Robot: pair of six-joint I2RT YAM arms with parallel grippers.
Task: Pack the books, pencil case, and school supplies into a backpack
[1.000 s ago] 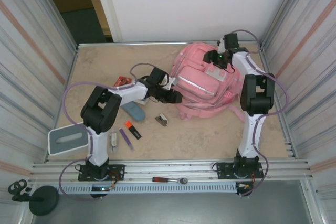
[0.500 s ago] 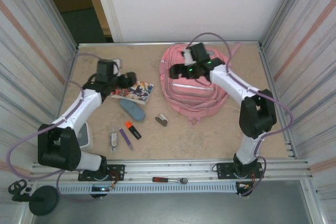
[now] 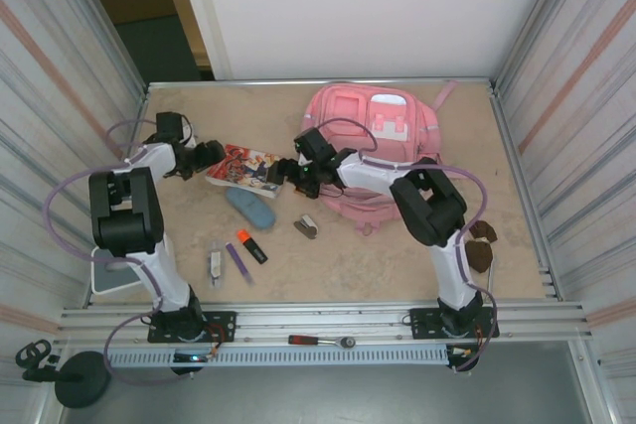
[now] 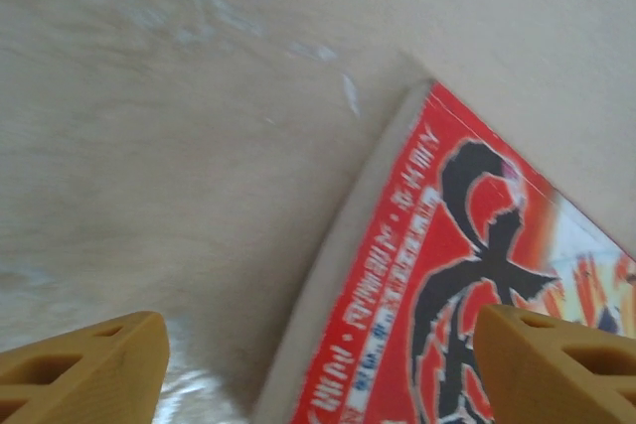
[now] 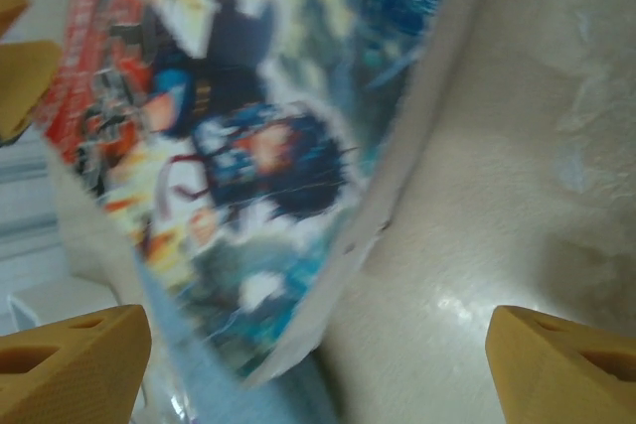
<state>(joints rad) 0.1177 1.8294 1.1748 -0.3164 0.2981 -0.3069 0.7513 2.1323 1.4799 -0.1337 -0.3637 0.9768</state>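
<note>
Overhead, backpack (image 3: 378, 141) beside book (image 3: 248, 168); L wrist cam, red cover lettering (image 4: 477, 245).

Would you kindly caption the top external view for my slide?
Left arm and right arm, jaws open, flank the colourful cartoon-cover paperback beside the large pink fabric backpack.

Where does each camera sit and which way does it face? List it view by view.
Top external: above, behind the bases, looking down on the table, backpack, both arms, left hand and right hand.
Left wrist: on the left arm, facing down at the colourful book's red edge; its yellow fingers show.
Right wrist: facing the same book's cover; its fingers show.
Shared: all views see that book.
</note>
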